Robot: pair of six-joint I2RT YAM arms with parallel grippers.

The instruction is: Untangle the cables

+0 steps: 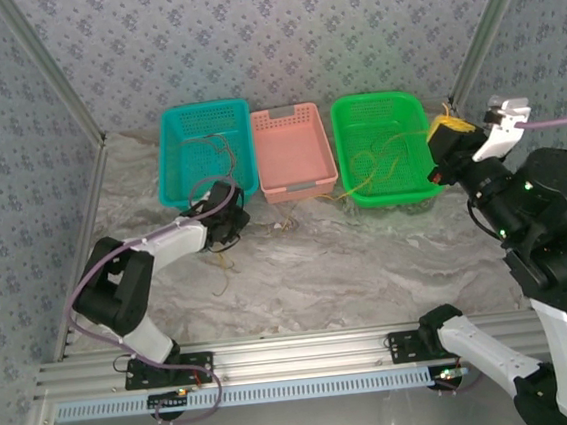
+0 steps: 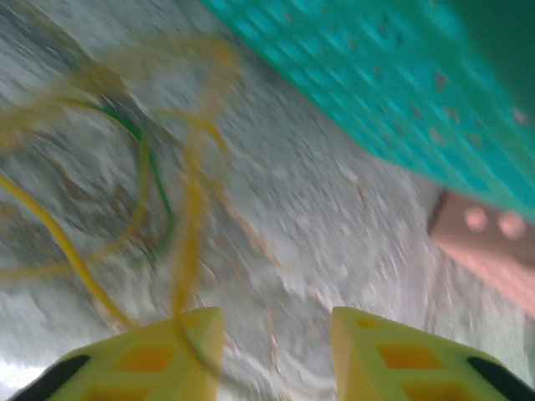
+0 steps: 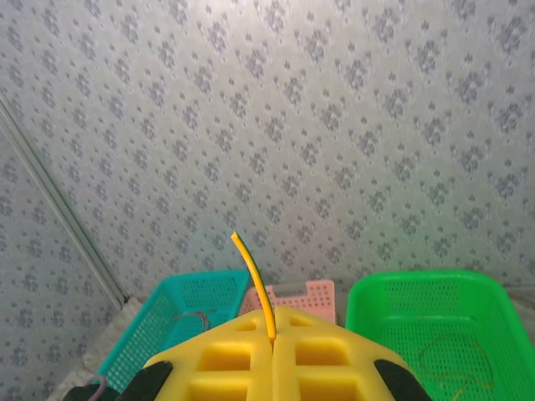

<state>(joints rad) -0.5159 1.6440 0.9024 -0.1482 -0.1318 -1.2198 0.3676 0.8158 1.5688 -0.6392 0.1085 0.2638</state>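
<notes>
The right fingers (image 3: 273,351) are clamped together on a yellow cable (image 3: 253,280), held up near the green basket (image 1: 373,99). The left fingers (image 2: 205,347) stand apart over tangled cables (image 2: 146,180) on the desk (image 1: 369,265).

No text, label, brand or number legible anywhere. Teal basket (image 1: 204,150), pink basket (image 1: 294,151), green basket (image 1: 383,148): plain perforated plastic. Wall (image 3: 334,125), upper frame: repeating floral print, no letters. My right fingers (image 3: 219,357) and left fingers (image 2: 150,357): bare yellow.
</notes>
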